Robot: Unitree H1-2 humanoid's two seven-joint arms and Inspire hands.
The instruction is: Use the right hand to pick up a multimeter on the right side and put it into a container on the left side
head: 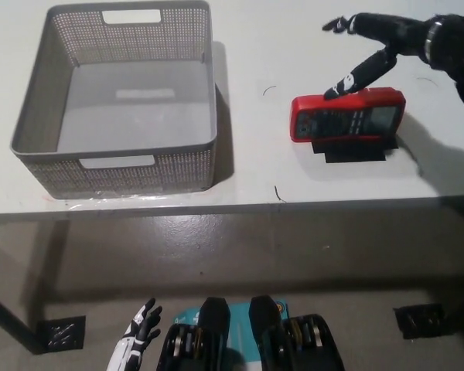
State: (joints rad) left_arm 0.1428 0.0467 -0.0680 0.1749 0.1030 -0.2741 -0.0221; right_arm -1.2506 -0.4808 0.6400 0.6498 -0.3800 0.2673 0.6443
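While its fingers (365, 71) spread wide — holding nothing — the right hand (387, 39) hovers over the multimeter (346, 116).

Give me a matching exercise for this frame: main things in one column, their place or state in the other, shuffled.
Things:
1. multimeter
2. basket
3. right hand
4. left hand

Places or states:
A. low at the picture's lower left, below the table edge
B. grey, empty, on the table's left
C. red, lying on the table's right
D. black, open, above the multimeter's far edge

Pairs: 1-C, 2-B, 3-D, 4-A
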